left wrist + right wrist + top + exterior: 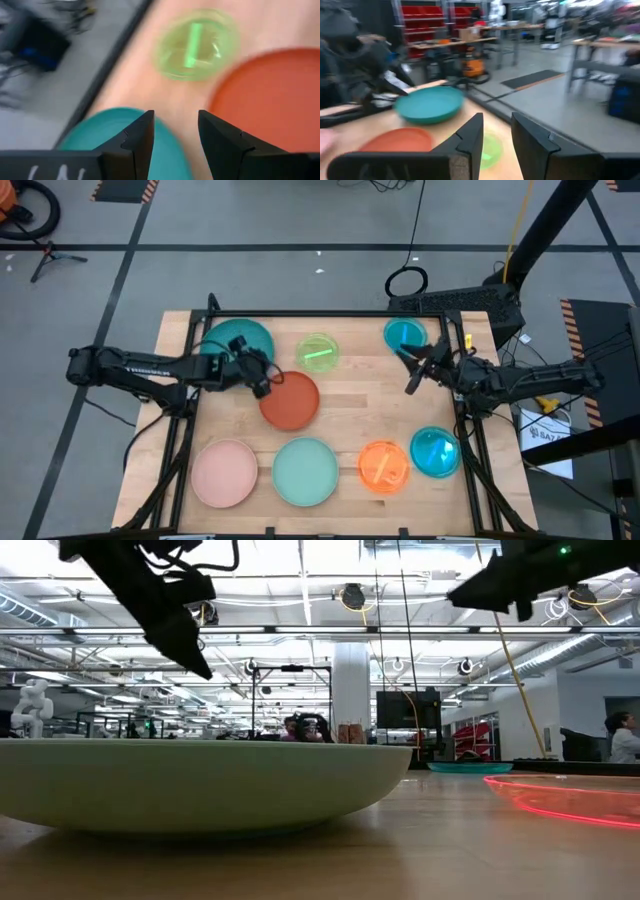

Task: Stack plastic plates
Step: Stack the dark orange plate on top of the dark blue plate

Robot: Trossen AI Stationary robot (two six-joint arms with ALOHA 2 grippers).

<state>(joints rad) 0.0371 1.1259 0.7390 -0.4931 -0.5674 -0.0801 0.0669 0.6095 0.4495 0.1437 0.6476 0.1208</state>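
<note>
With both the left hand (pixel 262 377) and right hand (pixel 410 378) parted and empty mid-frame, a shallow approach could skid the red-orange plate (pixel 290 401) across the tabletop (pixel 350 395).

Bare wood lies open in the middle of the table (pixel 360 395), between the red-orange plate (pixel 290 401) and the right gripper (pixel 414 370). The left gripper (pixel 262 377), fingers apart with nothing between them, hangs over the gap between the teal plate (pixel 238 340) and the red-orange plate, with the lime plate (pixel 318 352) just beyond. The near edge is crowded: pink plate (pixel 225 472), mint plate (pixel 305 471), orange plate (pixel 384 466) and blue plate (pixel 435 452) sit in a row with narrow gaps. Another blue plate (pixel 403 334) fills the far right corner.
</note>
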